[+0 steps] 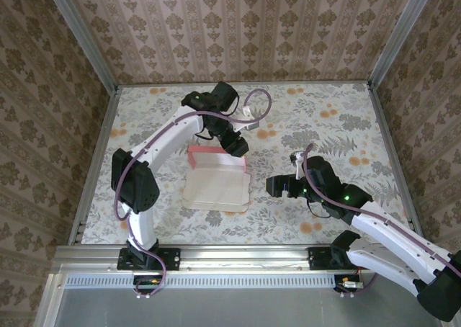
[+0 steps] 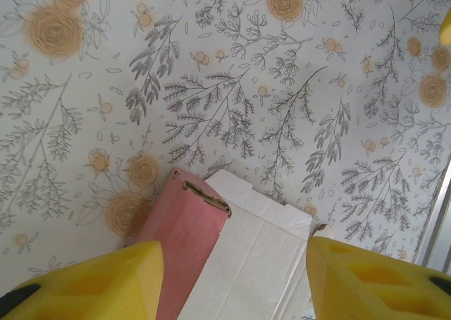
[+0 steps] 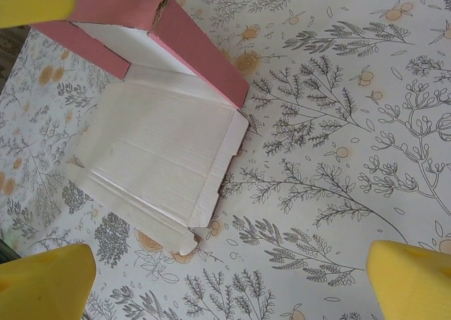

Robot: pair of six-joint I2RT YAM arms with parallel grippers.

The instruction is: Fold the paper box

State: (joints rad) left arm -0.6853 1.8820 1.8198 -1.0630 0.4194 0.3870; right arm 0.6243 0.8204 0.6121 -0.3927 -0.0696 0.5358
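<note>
Your left end effector [image 1: 236,147] gapes empty above the paper box [image 1: 216,186]'s twelve o'clock wall, poised to fold; the right end effector [image 1: 272,186], likewise open, waits at three.

The left arm [image 1: 155,150] extends forward and inward, wrist bent down. The left gripper [image 1: 236,145] points downward, yellow fingers [image 2: 91,281] half open. The right arm [image 1: 374,222] reaches inward. The right gripper [image 1: 272,186] faces left, its fingers [image 3: 412,278] spread wide.

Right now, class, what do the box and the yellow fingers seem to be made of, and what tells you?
Box: thin matte cardboard, pink outside, whitish inside; creased fold lines and a ragged edge show it. Fingers: probably moulded or printed plastic, going by the even yellow and recessed pockets.
</note>
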